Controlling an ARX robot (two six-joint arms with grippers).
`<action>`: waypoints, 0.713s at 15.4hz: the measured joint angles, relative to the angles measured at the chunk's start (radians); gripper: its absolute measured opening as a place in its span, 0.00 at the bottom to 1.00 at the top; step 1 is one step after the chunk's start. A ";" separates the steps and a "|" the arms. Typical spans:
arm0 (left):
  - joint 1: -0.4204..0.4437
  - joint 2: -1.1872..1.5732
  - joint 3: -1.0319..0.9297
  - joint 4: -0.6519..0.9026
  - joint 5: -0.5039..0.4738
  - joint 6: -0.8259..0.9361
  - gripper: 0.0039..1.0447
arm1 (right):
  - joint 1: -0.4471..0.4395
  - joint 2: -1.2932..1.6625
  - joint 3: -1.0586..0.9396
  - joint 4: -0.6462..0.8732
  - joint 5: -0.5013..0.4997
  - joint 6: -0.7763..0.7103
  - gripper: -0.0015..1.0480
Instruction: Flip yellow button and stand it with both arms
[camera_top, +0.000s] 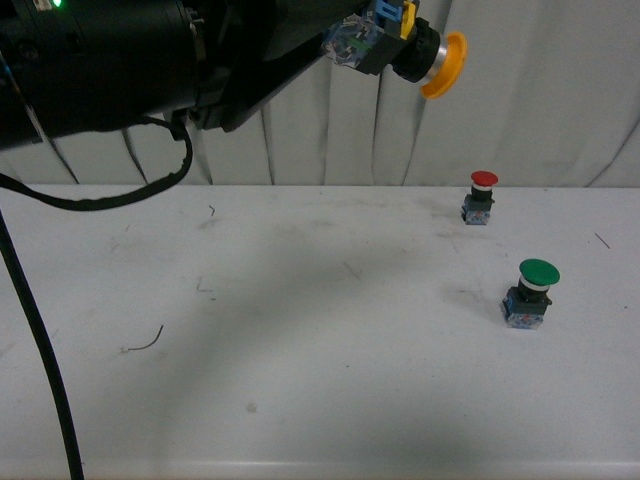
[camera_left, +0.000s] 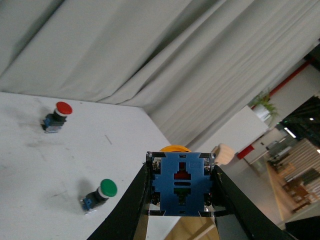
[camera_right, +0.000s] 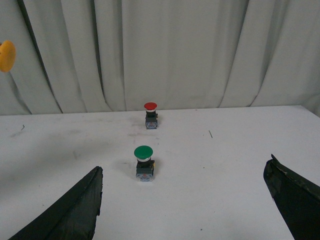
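While pinching the yellow button (camera_top: 405, 50) by its base in the left gripper (camera_left: 182, 195), high over the table (camera_top: 300, 400), cap sideways, aiming to raise the wide-open, empty right gripper (camera_right: 183, 172), seemingly lower, and taking the cap squarely.

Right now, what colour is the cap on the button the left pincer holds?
The yellow button has a yellow-orange cap, seen best in the front view.

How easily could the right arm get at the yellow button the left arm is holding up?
Probably yes. The left tool grips the yellow button only by its blue base, so its cap juts free in the air, and the right tool is open; nothing shows between them.
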 joint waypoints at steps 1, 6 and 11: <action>0.002 0.030 -0.008 0.087 0.003 -0.057 0.28 | 0.000 0.000 0.000 0.000 0.000 0.000 0.94; 0.005 0.119 -0.011 0.203 -0.035 -0.278 0.28 | 0.000 0.000 0.000 0.000 0.000 0.000 0.94; -0.001 0.121 -0.038 0.205 -0.034 -0.307 0.28 | -0.061 0.036 -0.010 0.202 -0.149 0.053 0.94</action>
